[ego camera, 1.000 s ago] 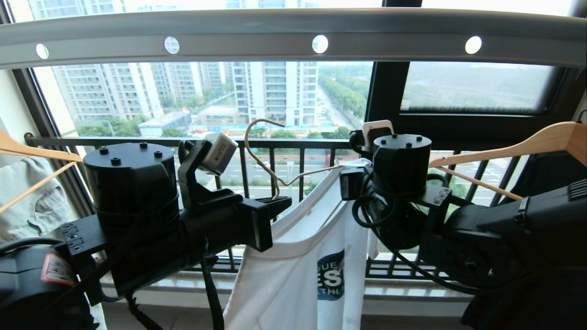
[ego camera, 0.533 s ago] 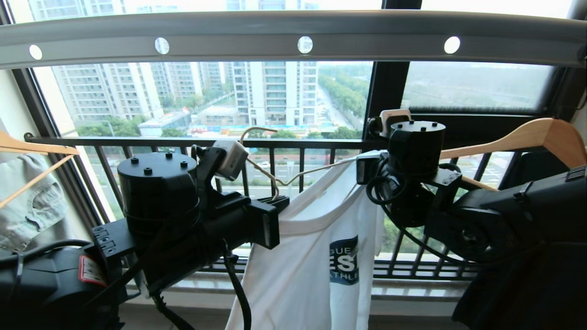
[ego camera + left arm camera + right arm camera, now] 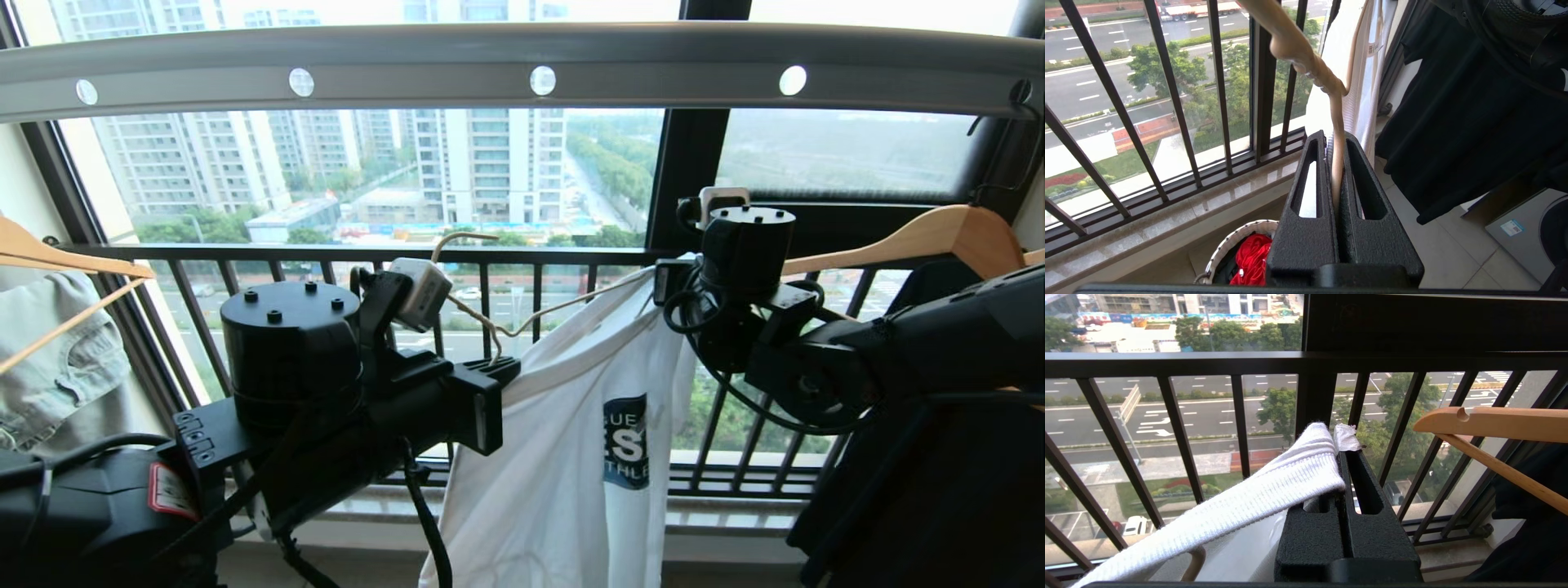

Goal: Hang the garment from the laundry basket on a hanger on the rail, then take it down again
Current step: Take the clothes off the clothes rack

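Note:
The grey rail with round holes spans the top of the head view. Below it, off the rail, my left gripper is shut on the thin cream hanger just under its hook, and the wire stands pinched between the fingers. One hanger arm runs into the neck of the white garment with the dark blue print. My right gripper is shut on the garment's ribbed collar and holds it up on the right. The laundry basket stands on the floor below, with red cloth inside.
Wooden hangers hang at the right and the left, the left one carrying a pale denim garment. A black garment hangs close by on the right. The black window railing stands just behind the grippers.
The right gripper has risen and moved right with the collar, drawing the shirt rightwards. The left arm has shifted right and the hanger's hook has sunk a little. The rail has also shifted slightly.

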